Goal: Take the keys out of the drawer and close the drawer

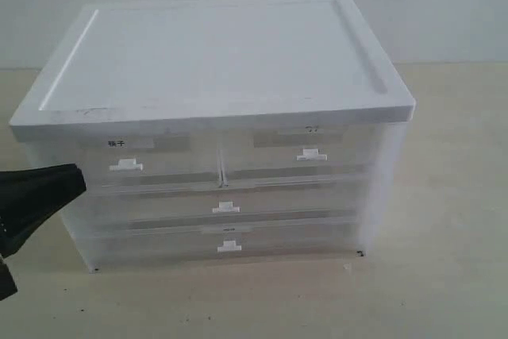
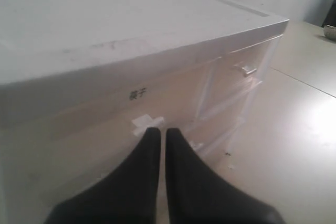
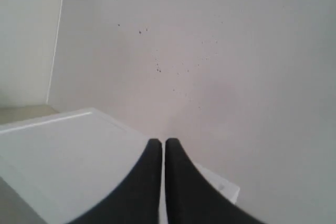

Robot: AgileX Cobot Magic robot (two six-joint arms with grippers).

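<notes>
Risking a pull on the wrong front, the left jaws are hovering closed before the dark-lettered translucent plastic drawer (image 1: 163, 166); the faintly marked half-width translucent drawer (image 1: 278, 163) is sitting shut beyond them, keys unseen. The right jaws are resting pressed together.

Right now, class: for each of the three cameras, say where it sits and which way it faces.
Exterior: before the cabinet, slightly above, facing its drawer fronts; left gripper shows at left.
Left wrist: close to the cabinet's front, facing the labelled drawer; its shut gripper shows.
Right wrist: above the cabinet's top, facing the wall; right gripper, shut, shows.
Shared: all three show the cabinet's white top.
</notes>
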